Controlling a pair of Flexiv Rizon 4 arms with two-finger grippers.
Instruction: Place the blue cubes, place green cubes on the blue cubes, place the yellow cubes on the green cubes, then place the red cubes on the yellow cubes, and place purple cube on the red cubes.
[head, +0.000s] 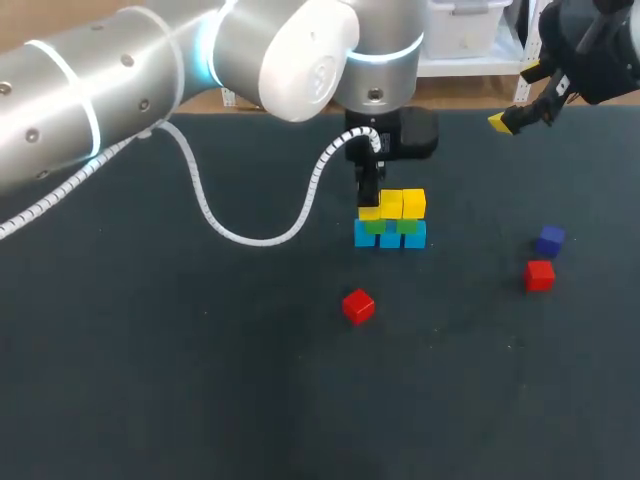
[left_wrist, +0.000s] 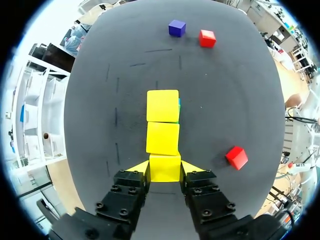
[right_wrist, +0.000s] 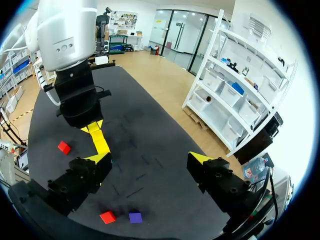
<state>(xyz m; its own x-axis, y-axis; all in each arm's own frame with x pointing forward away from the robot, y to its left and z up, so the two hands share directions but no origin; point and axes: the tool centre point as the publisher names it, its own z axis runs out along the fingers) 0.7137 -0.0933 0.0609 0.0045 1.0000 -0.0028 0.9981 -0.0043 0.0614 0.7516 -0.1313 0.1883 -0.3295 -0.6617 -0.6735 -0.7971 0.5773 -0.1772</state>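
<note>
A row of blue cubes (head: 390, 238) stands mid-table with green cubes (head: 392, 226) on them and two yellow cubes (head: 404, 203) on top. My left gripper (head: 370, 205) comes straight down at the row's left end, shut on a third yellow cube (left_wrist: 165, 167) that sits in line with the other two yellow cubes (left_wrist: 163, 122). One red cube (head: 358, 306) lies in front of the stack, and another red cube (head: 540, 274) lies at the right beside the purple cube (head: 550, 240). My right gripper (head: 520, 118) hangs open and empty at the far right, high above the table.
In the right wrist view, the red cube (right_wrist: 107, 216) and purple cube (right_wrist: 135, 217) lie below my right gripper (right_wrist: 150, 159). The left arm's white cable (head: 250, 235) loops low over the table, left of the stack.
</note>
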